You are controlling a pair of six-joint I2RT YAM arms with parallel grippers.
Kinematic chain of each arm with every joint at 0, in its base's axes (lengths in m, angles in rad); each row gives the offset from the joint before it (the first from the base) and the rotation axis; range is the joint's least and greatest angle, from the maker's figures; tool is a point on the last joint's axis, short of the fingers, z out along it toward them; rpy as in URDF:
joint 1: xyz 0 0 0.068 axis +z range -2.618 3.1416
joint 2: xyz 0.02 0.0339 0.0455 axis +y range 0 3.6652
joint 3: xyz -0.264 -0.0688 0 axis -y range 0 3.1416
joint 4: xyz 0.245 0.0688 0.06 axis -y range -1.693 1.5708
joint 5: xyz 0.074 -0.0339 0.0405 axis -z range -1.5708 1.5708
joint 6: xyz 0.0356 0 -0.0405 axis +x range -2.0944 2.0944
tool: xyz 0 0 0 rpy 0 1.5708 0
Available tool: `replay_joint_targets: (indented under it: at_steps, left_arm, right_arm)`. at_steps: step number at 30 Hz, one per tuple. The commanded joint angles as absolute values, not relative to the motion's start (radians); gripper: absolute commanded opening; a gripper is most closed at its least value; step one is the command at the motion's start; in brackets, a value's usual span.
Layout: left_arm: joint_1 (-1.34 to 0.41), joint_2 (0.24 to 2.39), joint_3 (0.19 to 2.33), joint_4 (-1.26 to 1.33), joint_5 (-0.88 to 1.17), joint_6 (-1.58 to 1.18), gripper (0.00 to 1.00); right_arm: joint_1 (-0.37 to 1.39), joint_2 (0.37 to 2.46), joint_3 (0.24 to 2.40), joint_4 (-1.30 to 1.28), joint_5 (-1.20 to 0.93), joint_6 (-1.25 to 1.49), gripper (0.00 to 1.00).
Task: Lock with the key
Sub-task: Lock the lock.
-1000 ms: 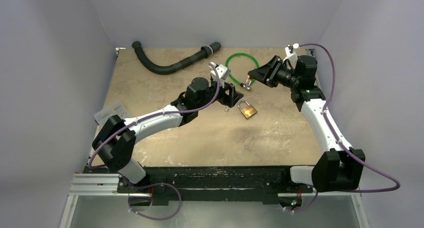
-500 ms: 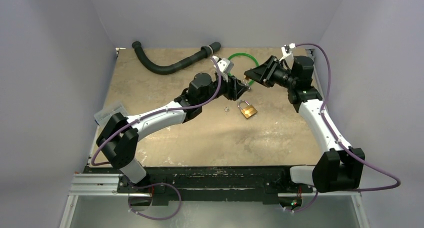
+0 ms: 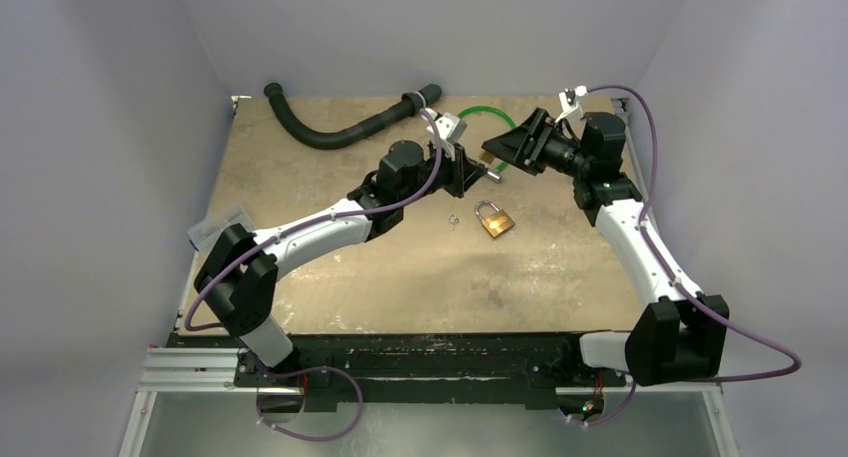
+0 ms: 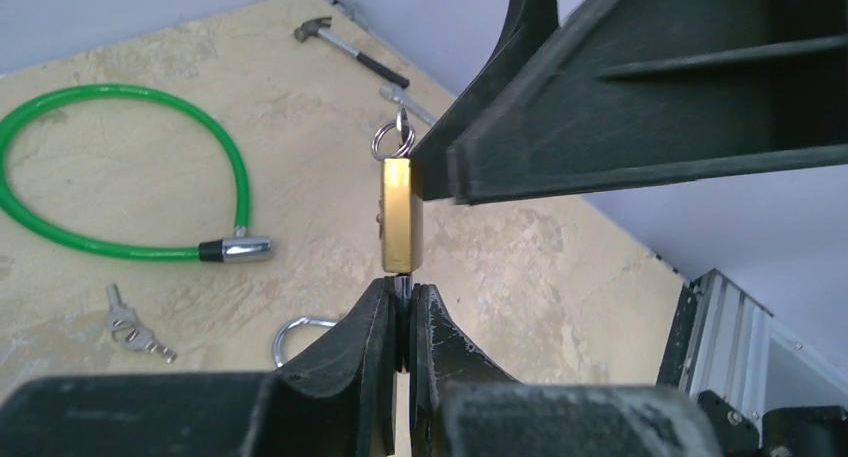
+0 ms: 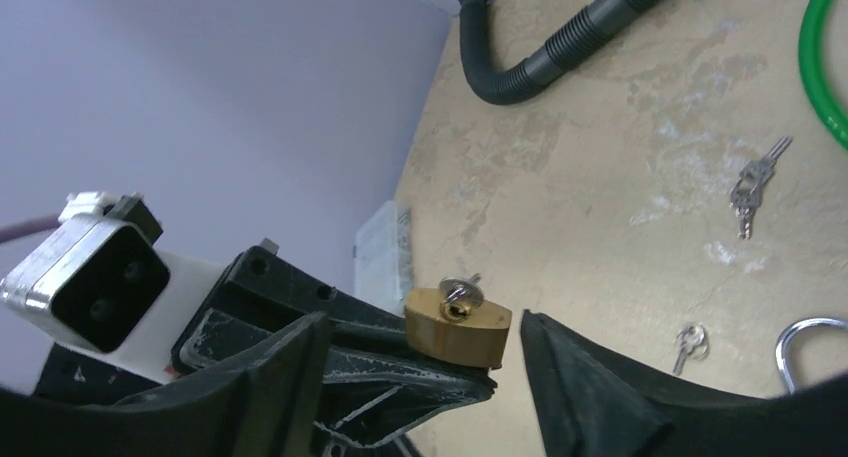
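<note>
A small brass lock (image 5: 458, 324) hangs in the air between both grippers, also visible edge-on as the lock (image 4: 400, 215) and from above as the lock (image 3: 489, 161). The silver key (image 5: 459, 289) sits in its keyhole, with the key's ring (image 4: 391, 138) on the far end. My left gripper (image 4: 401, 289) is shut on the lock's shackle, which is mostly hidden between the pads. My right gripper (image 5: 428, 327) is open, with one finger (image 5: 585, 387) on each side of the lock body and not touching it. From above, the left gripper (image 3: 471, 170) and right gripper (image 3: 496, 149) meet near the back middle.
A second, larger brass padlock (image 3: 494, 220) lies on the table with loose keys (image 3: 452, 219) beside it. A green cable loop (image 4: 120, 167) and another key bunch (image 4: 133, 324) lie nearby. A black corrugated hose (image 3: 340, 129) runs along the back, and a small hammer (image 4: 345, 42) lies at the far edge.
The left gripper moved back toward the right gripper and shut on the lock's shackle. The right gripper opened and let go of the lock.
</note>
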State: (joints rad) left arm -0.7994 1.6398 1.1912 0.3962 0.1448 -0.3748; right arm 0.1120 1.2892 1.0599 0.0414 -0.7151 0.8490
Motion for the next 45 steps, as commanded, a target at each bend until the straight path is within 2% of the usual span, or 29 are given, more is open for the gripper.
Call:
replay_joint_targets:
  at_steps: [1, 3, 6, 10, 12, 18, 22, 27, 36, 42, 45]
  left_arm:
    - [-0.746, 1.581, 1.218, 0.352, 0.23, -0.312, 0.0]
    - [-0.712, 1.561, 1.207, 0.331, 0.29, -0.283, 0.0]
    - [-0.667, 1.531, 1.199, 0.278, 0.369, -0.223, 0.0]
    - [-0.618, 1.494, 1.199, 0.225, 0.512, -0.192, 0.0]
    - [-0.602, 1.483, 1.212, 0.187, 0.578, -0.192, 0.0]
    - [-0.595, 1.464, 1.292, 0.01, 0.772, -0.111, 0.0]
    - [-0.597, 1.459, 1.342, -0.155, 0.832, -0.015, 0.0]
    - [-0.601, 1.467, 1.379, -0.226, 0.871, -0.009, 0.0]
    - [-0.65, 1.487, 1.413, -0.283, 0.884, -0.007, 0.0]
    - [-0.667, 1.487, 1.407, -0.278, 0.873, -0.005, 0.0]
    - [-0.669, 1.488, 1.41, -0.276, 0.872, -0.005, 0.0]
  right_arm:
    - [0.1, 1.261, 1.116, 0.015, -0.756, 0.706, 0.86]
    - [0.087, 1.25, 1.146, -0.085, -0.76, 0.609, 0.95]
    - [0.049, 1.238, 1.177, -0.149, -0.777, 0.497, 0.99]
    - [0.036, 1.25, 1.246, -0.255, -0.808, 0.309, 0.99]
    - [0.035, 1.244, 1.264, -0.28, -0.888, 0.221, 0.99]
    - [0.045, 1.157, 1.253, -0.369, -1.004, -0.246, 0.98]
    - [0.079, 1.148, 1.296, -0.562, -1.041, -0.568, 0.97]
    - [0.18, 1.151, 1.322, -0.759, -1.015, -0.865, 0.93]
    - [0.313, 1.191, 1.348, -0.817, -0.909, -1.096, 0.86]
    - [0.357, 1.237, 1.354, -0.884, -0.845, -1.19, 0.71]
    - [0.374, 1.24, 1.35, -0.902, -0.827, -1.213, 0.67]
